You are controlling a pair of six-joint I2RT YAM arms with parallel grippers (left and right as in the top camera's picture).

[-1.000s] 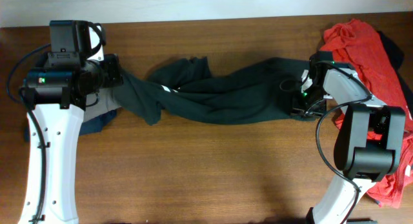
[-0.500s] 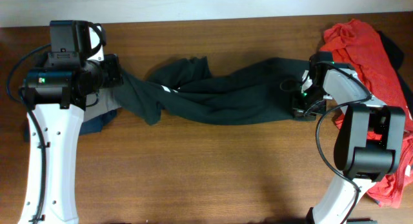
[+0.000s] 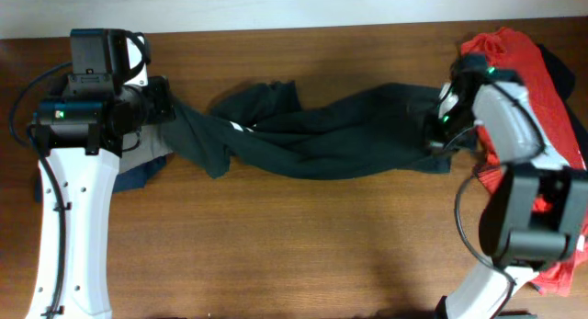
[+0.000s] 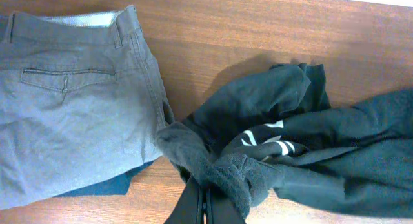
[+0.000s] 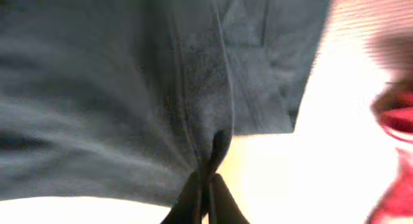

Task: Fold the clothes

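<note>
On table (image 3: 276,236): left gripper (image 4: 205,199) pinching trousers (image 3: 312,135) end, right gripper (image 5: 208,185) pinching other end

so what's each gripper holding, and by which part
Both hold the dark trousers: left gripper pinches a bunched fold at one end, right gripper a seam edge at the opposite end.
</note>
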